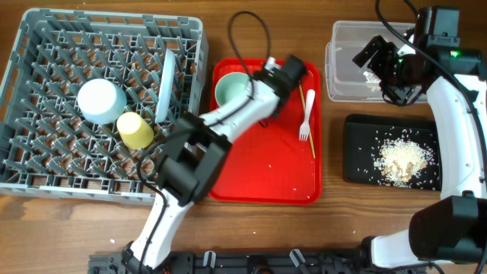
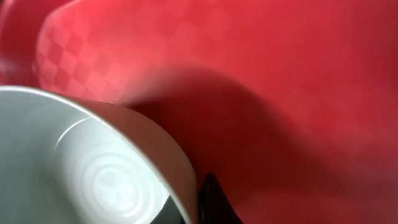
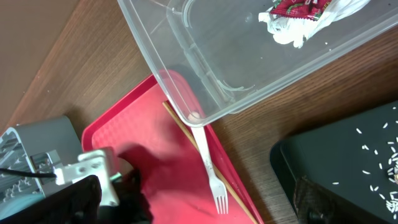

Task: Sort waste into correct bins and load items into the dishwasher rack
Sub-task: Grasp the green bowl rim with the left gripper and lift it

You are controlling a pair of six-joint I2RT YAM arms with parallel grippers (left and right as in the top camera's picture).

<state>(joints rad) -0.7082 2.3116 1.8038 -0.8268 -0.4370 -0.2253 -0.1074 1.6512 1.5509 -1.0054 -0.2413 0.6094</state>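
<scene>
The left gripper [image 1: 252, 85] is positioned at the right rim of the pale green bowl [image 1: 228, 90], which stands upright at the far left corner of the red serving tray [image 1: 266, 171]. In the left wrist view one dark fingertip [image 2: 213, 198] lies just outside the bowl wall; the pincer is clenched on the rim. A rim approach suits a thin-walled bowl, giving one finger inside and one outside. The dishwasher rack [image 1: 30, 179] at left holds the small white bowl [image 1: 101, 100], the small yellow cup [image 1: 135, 130] and the plate [image 1: 166, 84], the plate set on edge between pegs. The white plastic fork [image 1: 305, 118] and chopsticks [image 1: 311, 135] lie side by side at the tray's right edge, not yet loaded. The right gripper [image 1: 369, 55] hangs over the clear tub [image 1: 342, 38] at far right; it is open. The snack wrapper [image 3: 301, 6] and tissue [image 3: 283, 28] lie inside the tub. The rice scraps [image 1: 401, 161] lie in the black tray [image 1: 358, 152] at near right.
</scene>
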